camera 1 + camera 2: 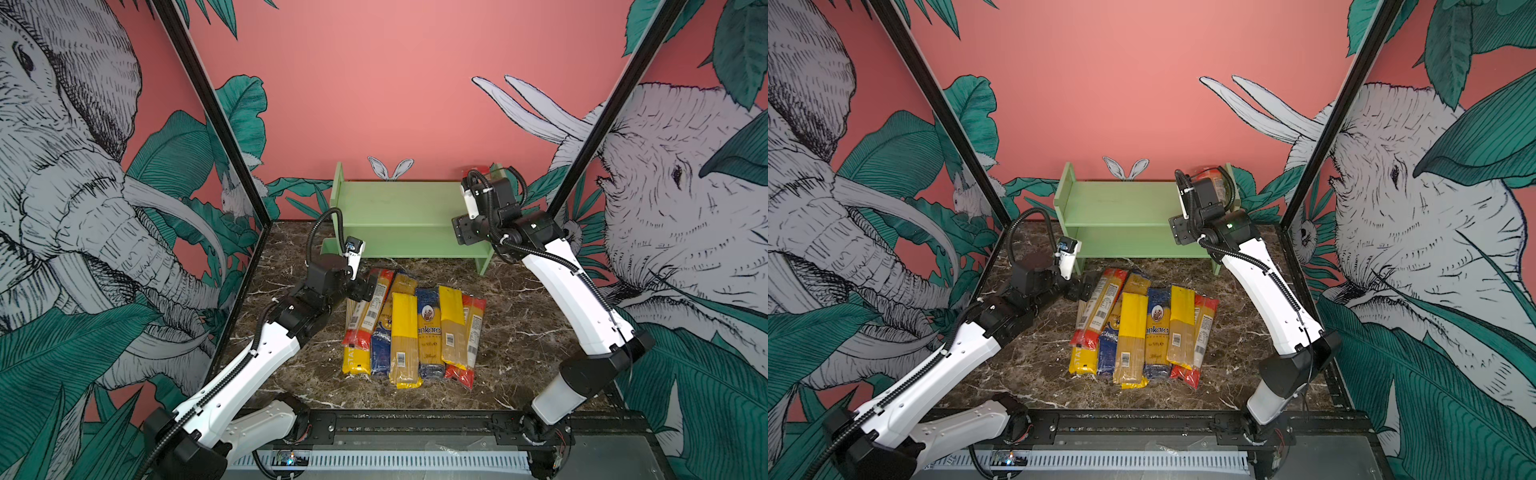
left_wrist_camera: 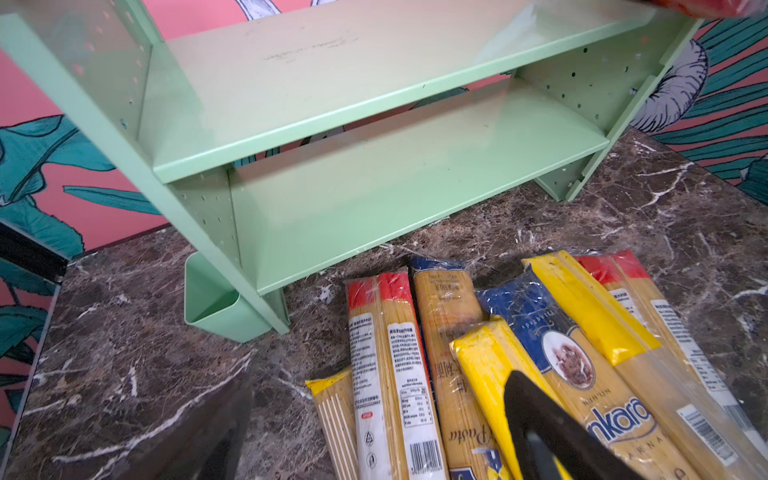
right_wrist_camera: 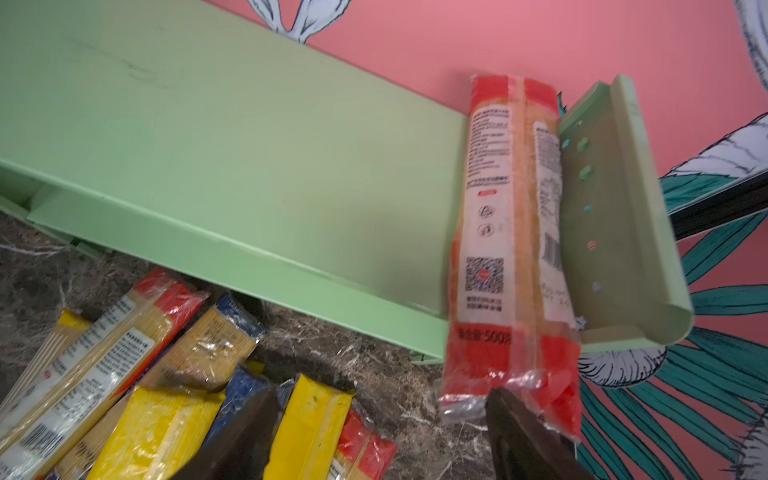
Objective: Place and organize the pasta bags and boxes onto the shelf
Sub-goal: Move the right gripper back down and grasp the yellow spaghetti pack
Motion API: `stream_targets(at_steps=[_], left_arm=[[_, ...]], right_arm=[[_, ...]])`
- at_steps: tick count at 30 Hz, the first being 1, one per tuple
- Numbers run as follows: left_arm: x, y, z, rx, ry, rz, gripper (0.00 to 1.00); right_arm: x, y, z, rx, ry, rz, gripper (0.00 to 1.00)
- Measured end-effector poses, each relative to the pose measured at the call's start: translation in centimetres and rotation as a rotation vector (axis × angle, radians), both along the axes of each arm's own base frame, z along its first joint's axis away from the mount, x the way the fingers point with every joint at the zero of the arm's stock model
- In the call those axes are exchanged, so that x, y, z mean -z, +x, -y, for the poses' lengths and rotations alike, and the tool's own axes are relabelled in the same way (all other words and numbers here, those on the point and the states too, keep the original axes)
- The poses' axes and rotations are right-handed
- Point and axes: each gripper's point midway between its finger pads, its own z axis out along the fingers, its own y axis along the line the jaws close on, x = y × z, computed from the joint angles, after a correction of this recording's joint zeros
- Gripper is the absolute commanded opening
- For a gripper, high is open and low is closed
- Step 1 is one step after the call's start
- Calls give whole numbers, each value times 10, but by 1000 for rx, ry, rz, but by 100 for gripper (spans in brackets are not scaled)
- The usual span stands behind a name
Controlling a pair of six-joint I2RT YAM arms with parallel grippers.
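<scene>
The pale green shelf stands at the back of the marble table. One red-ended pasta packet lies on its top board against the right side panel, its near end hanging over the front edge. My right gripper is open just in front of that end; one finger overlaps the clear flap. Several pasta packets lie side by side in a pile in front of the shelf. My left gripper hovers open over the pile's far left end, above a red-ended packet.
A little green cup hangs on the shelf's left side panel near the table. The lower board has nothing on it. Black frame posts rise at the back corners, in front of painted walls.
</scene>
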Motion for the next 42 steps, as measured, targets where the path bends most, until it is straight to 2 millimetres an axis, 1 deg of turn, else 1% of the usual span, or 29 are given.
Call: stream_targets(at_steps=[5,7,10,14,17,18,21,25,30,34,37,42], left_arm=[[5,-13,-13,-31,-14,-21,95],[10,-18,-17,-41,-16,-35,95],[20,-24,-23,-58,-14,-62,95],[30,-30,-28,-75,-15,-87,95],[35,-31,-28,-79,-21,-102,95],[37,-32,-28,-78,-23,-110,95],[46,-31,-23,-69,-27,-138,95],[60,-27,-13,-48,-23,-182,95],[74,-22,-1,-18,-17,-222,95],[80,-21,4,1,-12,-242,94],[83,-20,6,9,-9,-249,94],[82,-20,9,23,-11,-246,94]], right_arm=[[27,-30,-10,-24,47,-87,79],[41,-42,-13,-29,64,-126,79],[66,-59,-14,-26,74,-196,79],[107,-83,-11,-13,69,-308,80],[139,-100,-6,1,66,-391,89],[150,-107,-4,7,69,-420,90],[185,-124,0,18,72,-508,90],[222,-140,0,39,87,-603,90],[252,-154,-3,53,130,-675,91],[270,-162,-6,65,166,-719,92],[282,-168,-9,69,193,-749,92],[300,-173,-12,83,214,-787,92]])
